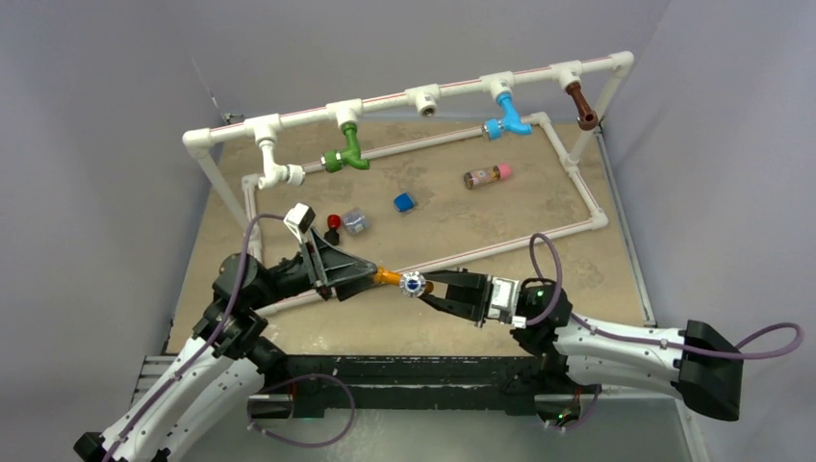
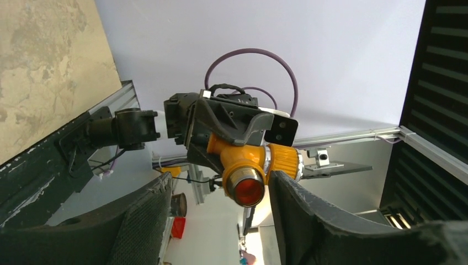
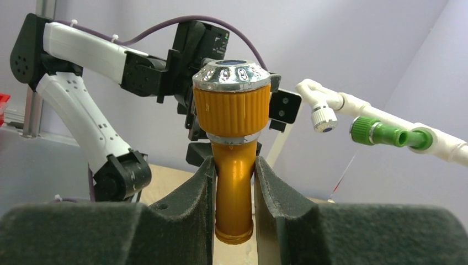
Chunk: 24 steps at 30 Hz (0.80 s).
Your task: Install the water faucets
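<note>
Two hands meet above the worktop (image 1: 539,289): the right hand (image 3: 234,171) pinches the orange faucet (image 3: 232,110) by its stem; the left hand (image 2: 221,179) is spread open at its threaded end. Beyond the right hand, rightward, is a green faucet (image 3: 381,134).

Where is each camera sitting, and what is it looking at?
Top: high behind the robot, looking down at the table; left arm and right arm show.
Left wrist: faces the orange faucet, inside the open left gripper.
Right wrist: faces the left arm; the right gripper clamps the faucet.
Shared: all three see the faucet.
</note>
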Motion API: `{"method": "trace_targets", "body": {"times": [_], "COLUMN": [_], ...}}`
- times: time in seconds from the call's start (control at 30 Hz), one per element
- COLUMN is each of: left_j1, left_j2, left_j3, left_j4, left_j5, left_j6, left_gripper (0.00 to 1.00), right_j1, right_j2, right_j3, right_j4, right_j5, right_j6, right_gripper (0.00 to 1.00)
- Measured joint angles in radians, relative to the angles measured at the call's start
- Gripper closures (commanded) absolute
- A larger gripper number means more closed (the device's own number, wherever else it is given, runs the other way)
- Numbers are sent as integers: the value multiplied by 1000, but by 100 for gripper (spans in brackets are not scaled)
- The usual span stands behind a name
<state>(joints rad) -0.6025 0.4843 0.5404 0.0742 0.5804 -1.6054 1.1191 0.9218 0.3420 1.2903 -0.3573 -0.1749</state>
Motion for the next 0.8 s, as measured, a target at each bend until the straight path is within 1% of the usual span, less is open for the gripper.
{"method": "trace_targets", "body": {"times": [0.1, 0.2, 0.27, 0.37, 0.47, 0.53, 0.63, 0.67, 0.8], "left_j1": [0, 0, 0, 0, 0, 0, 0, 0, 0], "left_j2": [15, 35, 52, 74, 108, 155, 233, 278, 382], "left_j3": [48, 121, 187, 265, 337, 410, 523, 591, 742], "left_j4": [-71, -150, -206, -245, -274, -299, -349, -384, -420], "left_j5": [-2, -13, -26, -37, -35, -34, -37, -42, -76], "left_j6": [47, 109, 164, 239, 304, 369, 470, 529, 688], "left_gripper": [34, 34, 33, 33, 33, 34, 39, 39, 39], "right_j1": [0, 0, 0, 0, 0, 0, 0, 0, 0], "right_j2": [-54, -114, -150, -191, -229, -250, -257, -256, -247], "right_j3": [0, 10, 40, 111, 154, 177, 212, 226, 256], "right_j4": [-42, -119, -207, -354, -465, -533, -618, -650, -725], "right_j5": [8, 30, 57, 120, 204, 275, 393, 445, 586], "right_j6": [3, 7, 10, 25, 36, 47, 54, 55, 52], "right_gripper": [100, 100, 100, 100, 100, 100, 100, 100, 100]}}
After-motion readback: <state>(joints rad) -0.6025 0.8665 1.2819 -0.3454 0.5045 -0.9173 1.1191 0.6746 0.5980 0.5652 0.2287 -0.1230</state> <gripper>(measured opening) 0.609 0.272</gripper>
